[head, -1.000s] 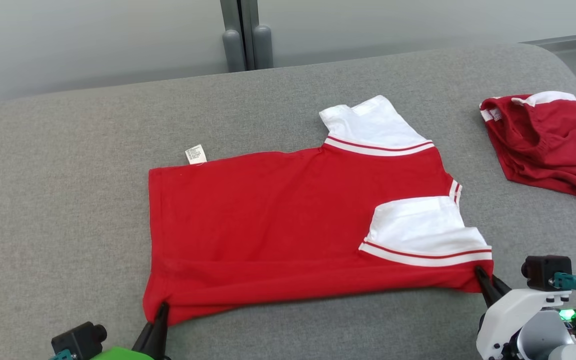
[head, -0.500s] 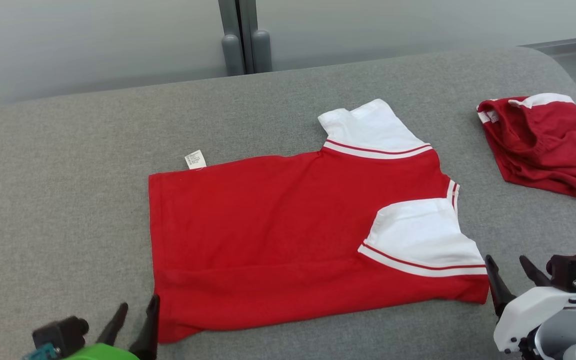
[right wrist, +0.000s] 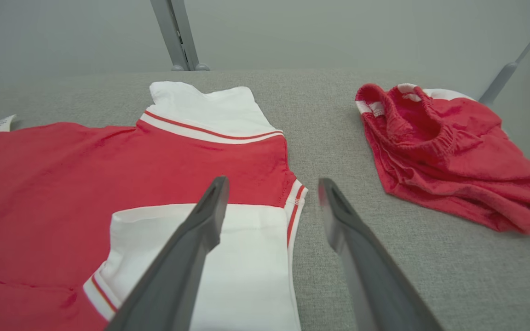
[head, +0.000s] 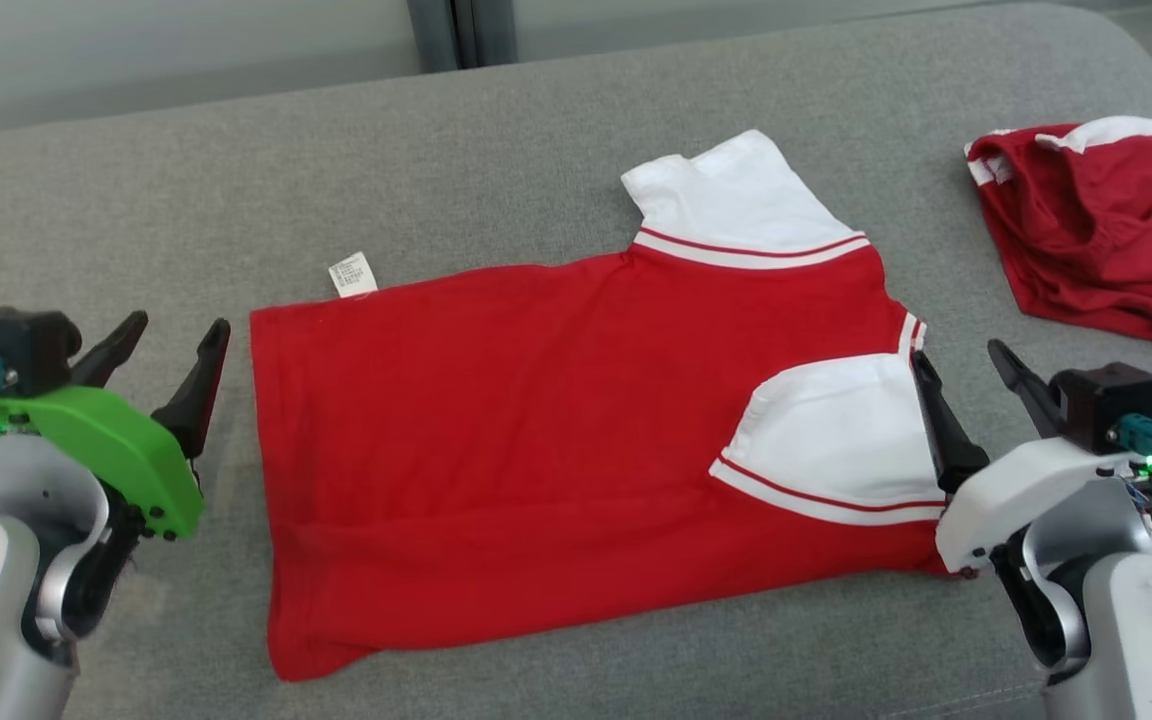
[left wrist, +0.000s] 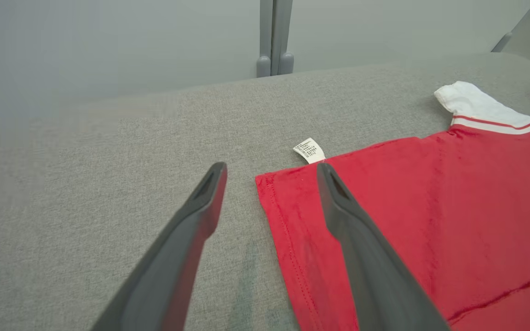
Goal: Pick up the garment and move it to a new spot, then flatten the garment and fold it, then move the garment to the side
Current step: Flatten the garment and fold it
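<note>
Grey woven cloth covers the wide padded bench (head: 536,110) that carries everything. The garment (head: 536,440), a red shirt with white sleeves, lies flat across its middle, hem toward the left edge and neck toward the right. A second red garment (head: 1096,250) sits crumpled near the far right corner, well apart from the shirt.

The left gripper (head: 181,322) hangs just beside the hem, over bare cloth, its fingers spread and holding nothing. The right gripper (head: 957,350) is at the neck end, fingers likewise apart and empty, one over the rim of the near sleeve (head: 836,440), the other over bare bench.

That near sleeve is turned in on the red body, so I would judge the folding begun. The far sleeve (head: 736,195) sticks out toward the far edge, and a small white label (head: 352,274) pokes out by the far hem corner. To do the fold well, both grippers should pinch matching far corners, lift together and lay the edge down without dragging the layer beneath.
</note>
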Controlling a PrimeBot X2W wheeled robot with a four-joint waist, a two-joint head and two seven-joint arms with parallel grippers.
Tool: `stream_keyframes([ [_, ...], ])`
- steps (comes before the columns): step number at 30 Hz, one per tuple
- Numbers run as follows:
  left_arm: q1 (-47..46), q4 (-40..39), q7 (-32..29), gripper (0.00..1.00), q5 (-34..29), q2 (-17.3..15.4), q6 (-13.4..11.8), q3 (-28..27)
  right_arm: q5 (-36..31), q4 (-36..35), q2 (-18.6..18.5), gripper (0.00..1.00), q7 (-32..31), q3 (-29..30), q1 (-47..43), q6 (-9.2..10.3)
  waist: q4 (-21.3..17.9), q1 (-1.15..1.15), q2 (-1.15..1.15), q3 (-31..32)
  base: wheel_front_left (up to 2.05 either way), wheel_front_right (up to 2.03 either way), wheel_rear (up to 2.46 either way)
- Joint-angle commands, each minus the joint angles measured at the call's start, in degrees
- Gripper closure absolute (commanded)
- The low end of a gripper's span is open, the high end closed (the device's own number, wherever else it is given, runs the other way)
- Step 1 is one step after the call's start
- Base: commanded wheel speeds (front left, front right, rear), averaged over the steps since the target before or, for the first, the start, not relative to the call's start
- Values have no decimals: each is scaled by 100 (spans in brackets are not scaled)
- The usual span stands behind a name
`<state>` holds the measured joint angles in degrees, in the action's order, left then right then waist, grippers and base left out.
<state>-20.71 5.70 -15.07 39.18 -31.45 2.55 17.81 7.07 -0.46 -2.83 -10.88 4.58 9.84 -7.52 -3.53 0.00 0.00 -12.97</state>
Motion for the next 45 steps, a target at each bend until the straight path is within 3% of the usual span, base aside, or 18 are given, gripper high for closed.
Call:
stream_keyframes([
  [1, -204, 140, -66, 0, -46, -24, 38, 36, -31, -30, -16, 0, 14, -67, 134, 7, -201, 0, 0, -458, 0, 0, 0],
  [10, -1000, 1026, -158, 0, -222, 103, 130, 236, 20, -25, -17, 0, 134, -281, 488, 7, -386, 0, 0, -1136, 0, 0, 0],
  [22, -1359, 1480, -397, 0, -321, 33, 308, 573, -48, 89, -17, 0, 181, -327, 694, 7, -394, 0, 0, -1359, 0, 0, 0],
  [23, -1366, 1462, -422, 4, -336, 36, 321, 632, -67, 94, -26, 0, 175, -334, 726, 7, -386, 0, 0, -1362, 0, 0, 0],
  [24, -1369, 1440, -446, 25, -356, 34, 333, 687, -75, 95, -41, 0, 160, -347, 773, 7, -374, 0, 0, -1364, 0, 0, 0],
  [25, -1380, 1417, -442, 60, -395, 22, 346, 724, -80, 90, -61, 0, 153, -365, 805, 7, -365, 0, 0, -1368, 0, 0, 0],
  [27, -1412, 1377, -403, 100, -443, 24, 341, 765, -98, 59, -103, 0, 124, -412, 898, 7, -344, 0, 0, -1377, 0, 0, 0],
  [35, -1572, 1036, 17, 100, -587, 157, 247, 774, -125, 310, -511, 0, -179, -545, 1955, 7, -107, 0, 0, -1458, 0, 0, 0],
  [45, -1789, 530, 459, 100, -736, 590, 192, 963, -83, 1876, -1112, 0, -1136, -942, 4187, 7, 574, 0, 0, -1851, 0, 0, 0],
])
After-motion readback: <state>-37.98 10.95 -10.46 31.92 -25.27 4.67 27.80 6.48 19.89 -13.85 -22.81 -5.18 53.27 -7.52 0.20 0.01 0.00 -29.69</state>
